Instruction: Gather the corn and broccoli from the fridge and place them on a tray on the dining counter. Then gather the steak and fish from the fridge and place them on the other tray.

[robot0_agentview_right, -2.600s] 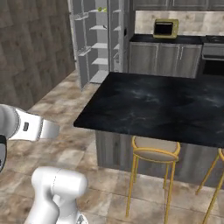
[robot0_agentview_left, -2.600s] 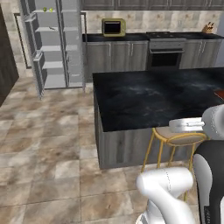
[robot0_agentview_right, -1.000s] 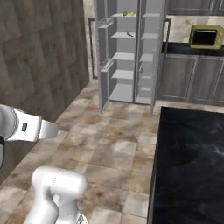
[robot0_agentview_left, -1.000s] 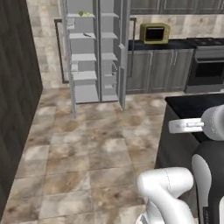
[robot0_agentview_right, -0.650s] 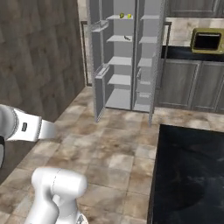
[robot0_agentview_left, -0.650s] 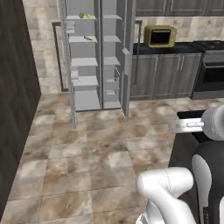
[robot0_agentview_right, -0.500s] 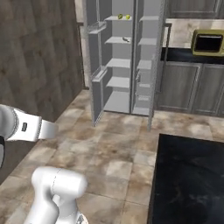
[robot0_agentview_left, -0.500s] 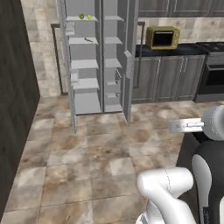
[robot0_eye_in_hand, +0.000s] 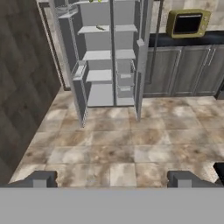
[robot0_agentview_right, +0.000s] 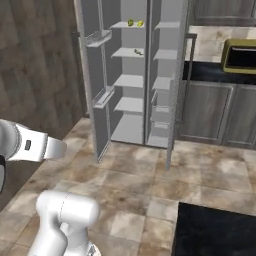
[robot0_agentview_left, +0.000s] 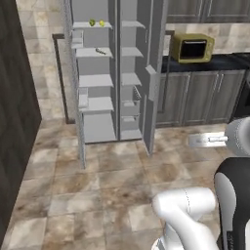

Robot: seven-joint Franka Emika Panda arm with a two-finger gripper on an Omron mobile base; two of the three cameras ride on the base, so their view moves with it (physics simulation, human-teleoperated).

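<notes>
The gripper (robot0_eye_in_hand: 111,178) hangs over the tiled floor (robot0_eye_in_hand: 131,148), fingers spread wide, holding nothing. Ahead, the fridge (robot0_agentview_left: 114,73) stands open; the corn (robot0_agentview_left: 101,23) and broccoli (robot0_agentview_left: 92,22) sit side by side on its top shelf's left half.

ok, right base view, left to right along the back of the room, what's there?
dark wood-look wall → fridge, doors open → grey base cabinets → yellow microwave
</notes>
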